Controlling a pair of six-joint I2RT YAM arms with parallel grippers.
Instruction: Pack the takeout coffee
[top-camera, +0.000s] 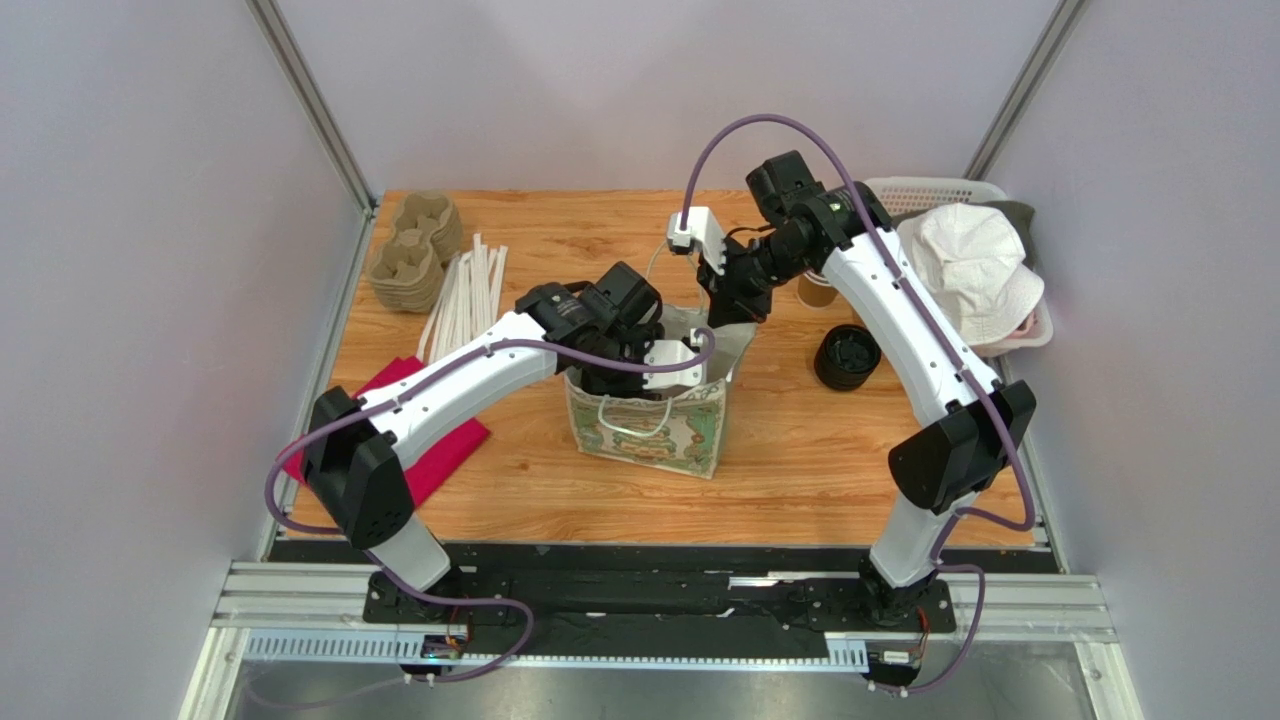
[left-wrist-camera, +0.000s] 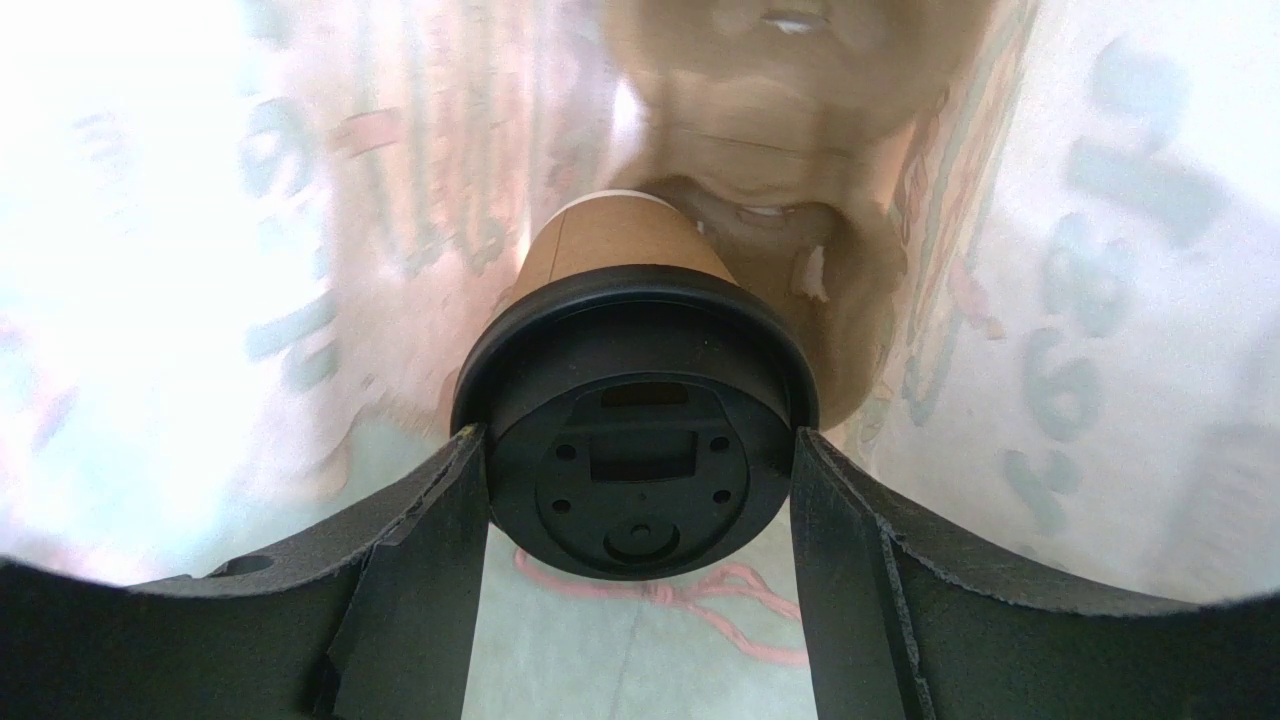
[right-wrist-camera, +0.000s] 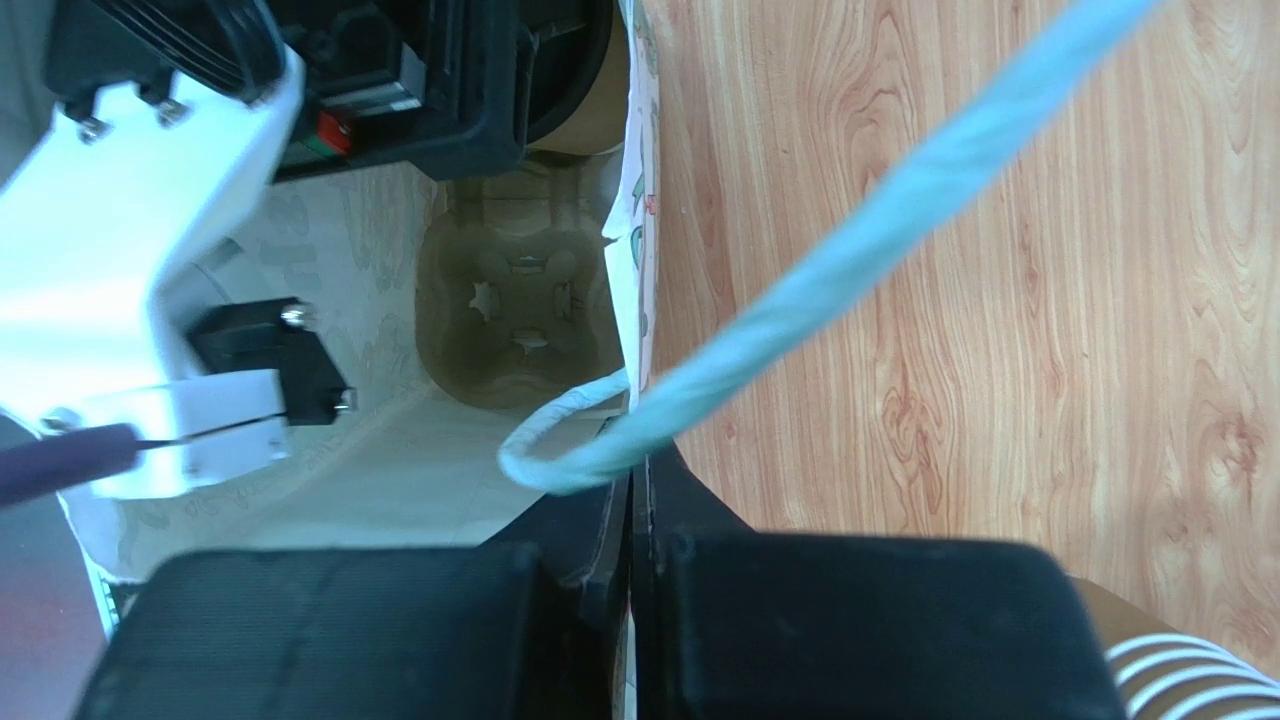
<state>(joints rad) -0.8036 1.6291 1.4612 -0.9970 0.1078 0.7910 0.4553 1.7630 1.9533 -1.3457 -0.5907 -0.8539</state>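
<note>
Coffee (left-wrist-camera: 639, 405) sits straight ahead of the left gripper (left-wrist-camera: 642, 495), inside the bag (top-camera: 661, 435). Its lid faces the wrist, and its long axis runs on along the gripper's own line, toward the carrier (right-wrist-camera: 519, 308) beyond. The half-open fingers lie against both sides of the lid, so they seem to hold it. The right gripper (right-wrist-camera: 631, 510), farther off, is closed on the bag's rim.

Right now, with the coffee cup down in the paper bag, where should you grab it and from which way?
Grab the coffee cup by its black lid, a finger on each side, coming down through the open top of the bag. The bag walls crowd its sides, and the wide lid faces the opening. The left gripper straddles it that way.
</note>
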